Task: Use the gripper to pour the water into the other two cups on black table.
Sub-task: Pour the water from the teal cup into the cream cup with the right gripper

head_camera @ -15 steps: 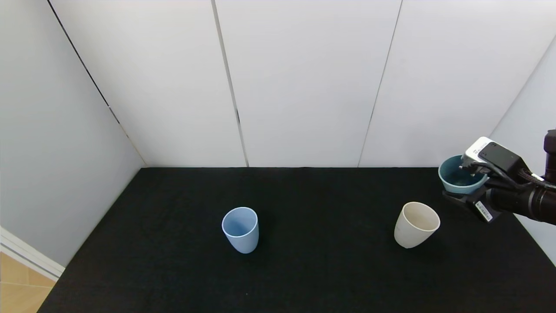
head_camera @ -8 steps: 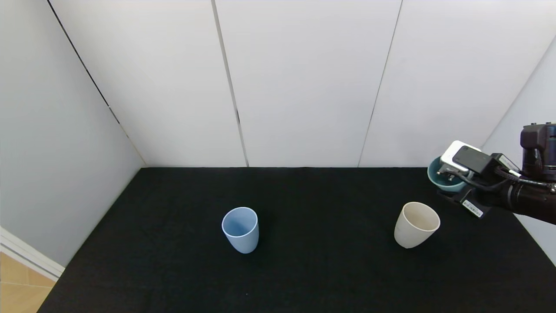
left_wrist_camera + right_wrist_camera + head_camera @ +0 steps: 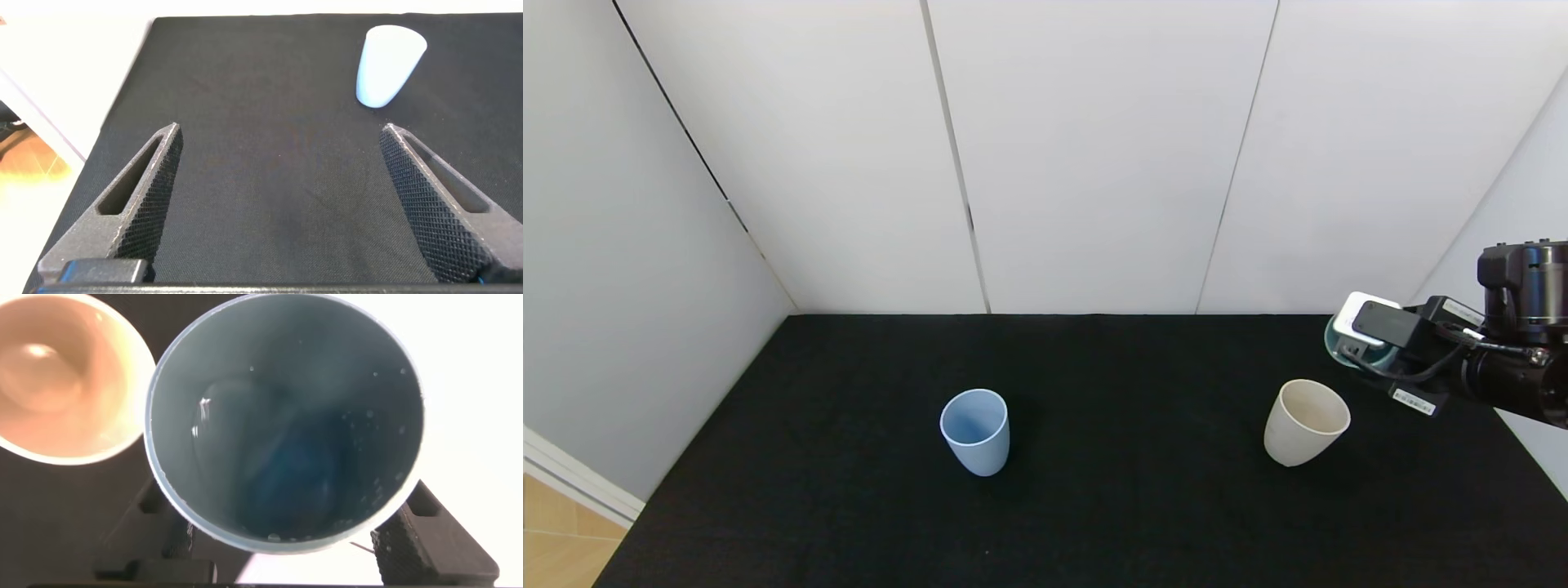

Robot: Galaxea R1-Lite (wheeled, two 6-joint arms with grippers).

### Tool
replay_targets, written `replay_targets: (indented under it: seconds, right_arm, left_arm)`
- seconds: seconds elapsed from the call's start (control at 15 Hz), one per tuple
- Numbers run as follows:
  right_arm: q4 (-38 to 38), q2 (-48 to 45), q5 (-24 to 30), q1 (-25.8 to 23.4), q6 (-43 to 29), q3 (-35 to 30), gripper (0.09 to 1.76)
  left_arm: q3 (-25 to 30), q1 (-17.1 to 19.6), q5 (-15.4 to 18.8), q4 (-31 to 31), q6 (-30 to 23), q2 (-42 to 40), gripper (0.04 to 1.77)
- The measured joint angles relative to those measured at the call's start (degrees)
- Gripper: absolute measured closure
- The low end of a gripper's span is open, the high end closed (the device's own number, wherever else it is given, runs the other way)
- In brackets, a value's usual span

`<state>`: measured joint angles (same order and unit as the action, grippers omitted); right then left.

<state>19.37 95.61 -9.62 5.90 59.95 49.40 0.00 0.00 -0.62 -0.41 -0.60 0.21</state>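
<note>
Right gripper [image 3: 1364,355] held the teal cup [image 3: 1339,353] at the right edge of the head view.

Its fingers [image 3: 425,539] were clamped on the cup's sides, water [image 3: 221,416] glinting inside. The cream cup [image 3: 1305,422] stood just below and left of it on the black table [image 3: 1135,506]; the pale blue cup [image 3: 976,430] stood lower centre. The left gripper [image 3: 282,204] hovered well above the table, jaws wide apart and empty.

table [image 3: 1094,490]: matt black cloth | blue cup [image 3: 975,430], cream cup [image 3: 1304,421]: matt plastic | teal cup [image 3: 286,425] in right gripper [image 3: 286,555]: smooth, wet-beaded | left fingers [image 3: 139,204]: knurled black
</note>
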Motion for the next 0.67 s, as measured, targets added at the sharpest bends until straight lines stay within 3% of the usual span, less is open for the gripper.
replay_targets:
  seconds: [0.67]
  right_arm:
    - [0.0,1.0,-0.2,-2.4,12.5,1.2,0.65]
  left_arm:
    - [0.0,0.0,0.0,0.0,0.0,0.0,0.09]
